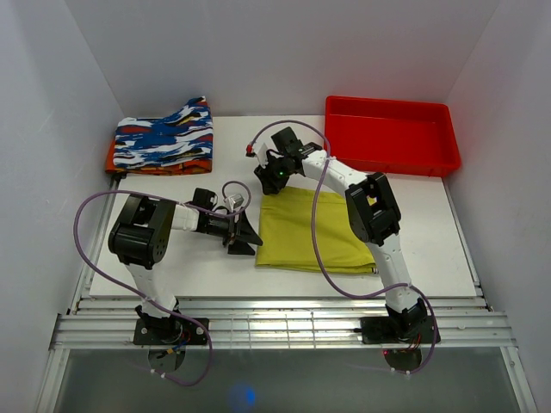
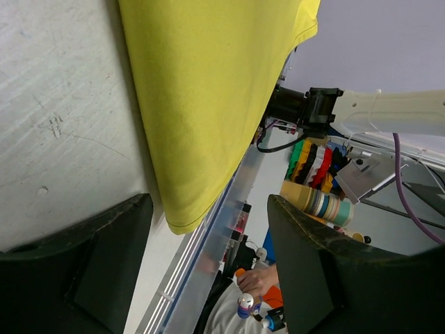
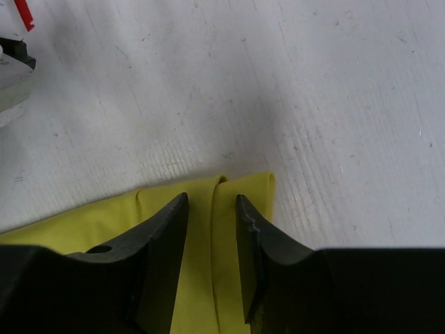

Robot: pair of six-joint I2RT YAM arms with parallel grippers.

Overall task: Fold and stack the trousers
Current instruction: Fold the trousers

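While the trousers point(image 1: 310, 231) lie folded flat in the middle of the table point(image 1: 430, 249), the right gripper point(image 3: 212, 202) stands narrowly parted astride a raised crease at their far left corner; whether it pinches cloth I cannot tell. The left gripper point(image 1: 244, 237) gapes wide and empty just beside their near left edge. Catching only the top layer could, I judge, drag the fold open

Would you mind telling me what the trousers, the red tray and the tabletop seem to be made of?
Trousers: soft matte cloth, probably woven; it lies folded with limp creases. Red tray: likely moulded plastic, smooth with a slight sheen. Tabletop: hard white matte surface, scratched and scuffed; the material beneath cannot be told.
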